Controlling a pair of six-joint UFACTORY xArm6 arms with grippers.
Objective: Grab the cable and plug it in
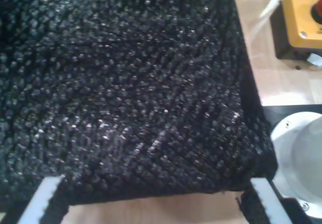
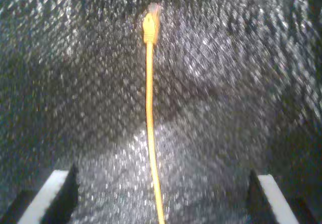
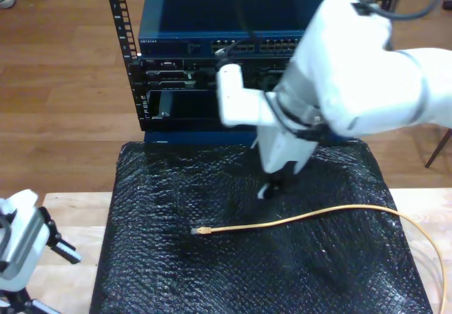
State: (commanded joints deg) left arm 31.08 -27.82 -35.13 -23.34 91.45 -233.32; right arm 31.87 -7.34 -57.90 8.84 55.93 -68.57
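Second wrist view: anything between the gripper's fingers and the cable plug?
Only bare black mat and the cable itself, running from between my second gripper fingers to its plug.

Both end effectors wide apart, nothing gripped; 2nd arm hovering.

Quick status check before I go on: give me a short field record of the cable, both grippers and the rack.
cable: orange-yellow, lying loose on the black mat
plug: free end on the mat, not inserted
my second gripper: open, above the mat, cable running between its fingers, no grip
my first gripper: open, at the mat's edge, holding nothing
rack: behind the mat, port rows facing the camera
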